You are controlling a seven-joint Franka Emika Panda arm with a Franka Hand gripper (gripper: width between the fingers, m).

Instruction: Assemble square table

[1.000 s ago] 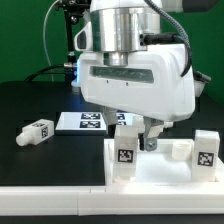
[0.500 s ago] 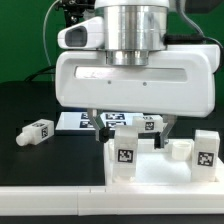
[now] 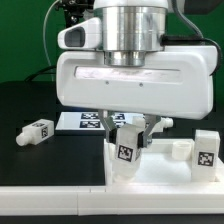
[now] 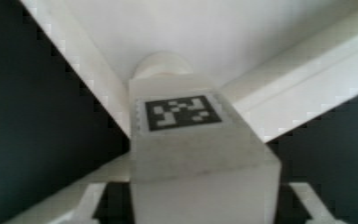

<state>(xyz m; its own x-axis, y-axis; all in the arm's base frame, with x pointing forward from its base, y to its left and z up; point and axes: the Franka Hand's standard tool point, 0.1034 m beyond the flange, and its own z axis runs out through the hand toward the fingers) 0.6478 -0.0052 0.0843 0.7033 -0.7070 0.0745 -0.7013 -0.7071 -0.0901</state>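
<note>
I am closing my gripper (image 3: 130, 136) on a small chunky white plastic leg with a black-and-white square tag (image 3: 127, 150). As far as I can judge, the jaws are clamped on its upper part. The leg is standing tilted between the gripper's fingers. Its lower end is sitting at the near corner of the large white plastic square tray-like top (image 3: 160, 172), which is lying directly below the gripper on the black bench (image 3: 40, 165).

In the wrist view the leg (image 4: 181, 130) is filling the middle, with the tag facing the camera and the top's rims (image 4: 87, 50) running away behind it.

I am reading the leg as light, rigid and smooth, so it is likely to slip or twist if I squeeze it off-centre. The flat opposite faces above the tag are looking like the best place to hold it, with its long axis in line with the gripper. The tilt is suggesting that it needs squaring in its socket. The top is looking stiff, yet light enough to slide under a sideways push.

A second tagged white leg (image 3: 205, 150) is standing on the top, off to the exterior view's right of the gripper. A third tagged leg (image 3: 35, 131) is lying loose on the bench well apart from the gripper, toward that view's left. The marker board (image 3: 85, 122) is lying behind the gripper.
</note>
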